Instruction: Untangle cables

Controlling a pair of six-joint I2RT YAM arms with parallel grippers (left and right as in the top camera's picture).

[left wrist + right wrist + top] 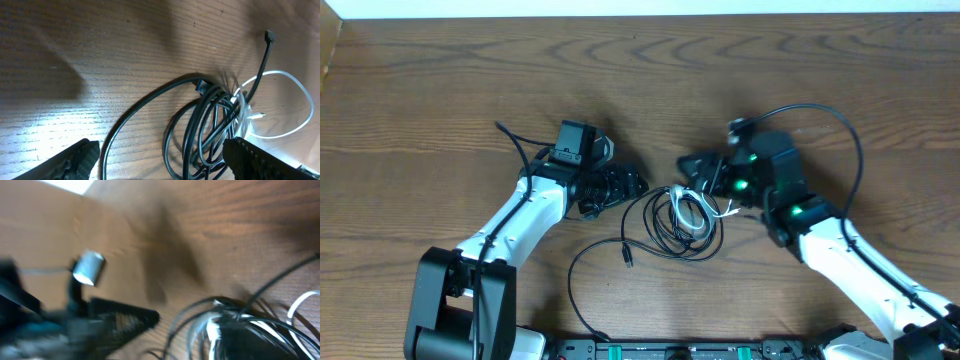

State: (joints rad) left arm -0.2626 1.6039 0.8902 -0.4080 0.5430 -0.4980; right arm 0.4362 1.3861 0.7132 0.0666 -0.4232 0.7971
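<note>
**Cable Bundle and Hand Status**

**1. Location of the cables.** The cables (686, 214) lie in a loose, overlapping coil on the brown wood-grain worktop (440, 90), between the two arms and nearer the front edge. One black cord (582, 262) leaves the coil and curves toward the front edge. A small plug end (627, 257) lies just beside that curve. In the left wrist view the coil (210, 125) shows several black loops. A whitish strand (295, 107) arcs out on one side, and a blue-tipped plug (201, 85) lies at the coil's edge. Another black lead ends in a small plug (269, 35).

**2. Left hand.** The left hand (625, 185) (160, 147) is spread wide and holds nothing. The coil sits just ahead of its fingers (75, 160). Whether a finger touches a loop cannot be determined.

**3. Right hand.** The right hand (702, 174) sits just beside the coil on the opposite side. Green lights glow on its arm (800, 212). The right wrist view is blurred. One dark finger (120, 319) shows beside the cables (235, 322). Whether this hand is spread or pinching a cord cannot be determined.
</note>
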